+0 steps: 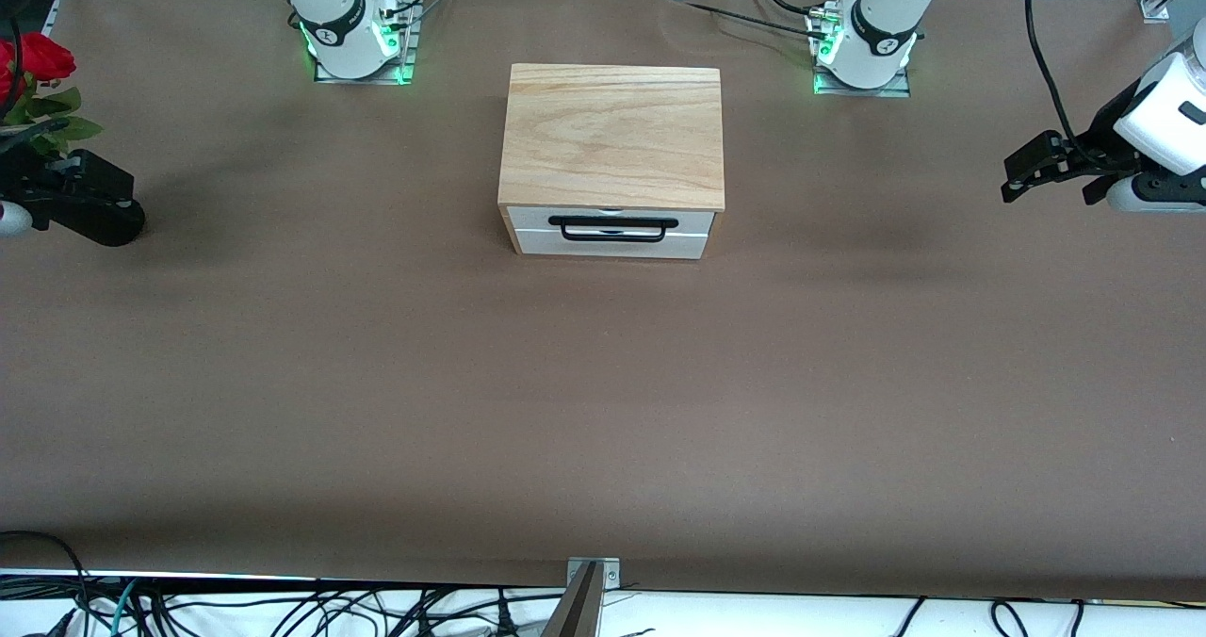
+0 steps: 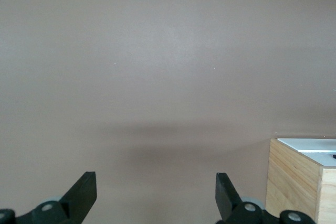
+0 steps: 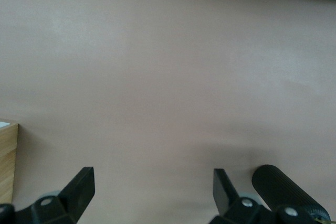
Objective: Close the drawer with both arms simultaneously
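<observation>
Brown counter point(image 1: 603, 411) | one wooden box point(image 1: 614, 135), one drawer point(image 1: 612, 234) between two grippers | left gripper point(image 1: 1022, 173) released over counter | right gripper point(image 1: 85, 205) released over counter

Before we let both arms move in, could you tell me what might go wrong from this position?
The drawer looks nearly shut, so there is little travel left: a firm push could slide the whole wooden box across the table.

The left gripper and right gripper, both open, hang over the table's two ends, apart from the drawer; uneven arrival could twist the box.

The black wire handle stands proud and might snag a finger.
</observation>
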`<action>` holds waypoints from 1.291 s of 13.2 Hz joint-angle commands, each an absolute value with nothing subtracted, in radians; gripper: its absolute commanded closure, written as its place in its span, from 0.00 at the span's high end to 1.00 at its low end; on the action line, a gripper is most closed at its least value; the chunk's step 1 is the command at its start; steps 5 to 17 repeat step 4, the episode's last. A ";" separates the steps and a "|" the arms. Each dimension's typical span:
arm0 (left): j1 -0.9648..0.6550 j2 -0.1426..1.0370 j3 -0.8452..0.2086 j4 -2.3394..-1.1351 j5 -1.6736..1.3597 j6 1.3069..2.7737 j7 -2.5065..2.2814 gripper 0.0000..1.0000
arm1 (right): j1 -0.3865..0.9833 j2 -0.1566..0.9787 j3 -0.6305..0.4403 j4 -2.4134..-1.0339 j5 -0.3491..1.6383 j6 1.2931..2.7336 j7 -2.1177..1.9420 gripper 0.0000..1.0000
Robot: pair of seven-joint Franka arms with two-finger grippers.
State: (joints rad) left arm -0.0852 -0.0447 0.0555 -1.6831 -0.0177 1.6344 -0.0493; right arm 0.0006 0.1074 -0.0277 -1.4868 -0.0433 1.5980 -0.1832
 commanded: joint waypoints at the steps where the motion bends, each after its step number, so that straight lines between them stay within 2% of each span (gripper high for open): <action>1: -0.089 -0.034 0.058 -1.655 0.011 1.612 -0.052 1.00 | -0.006 0.101 -0.017 -1.489 -0.060 1.598 -0.160 1.00; 17: -0.089 -0.034 0.058 -1.655 0.011 1.611 -0.052 1.00 | -0.002 0.104 -0.014 -1.488 -0.072 1.595 -0.160 1.00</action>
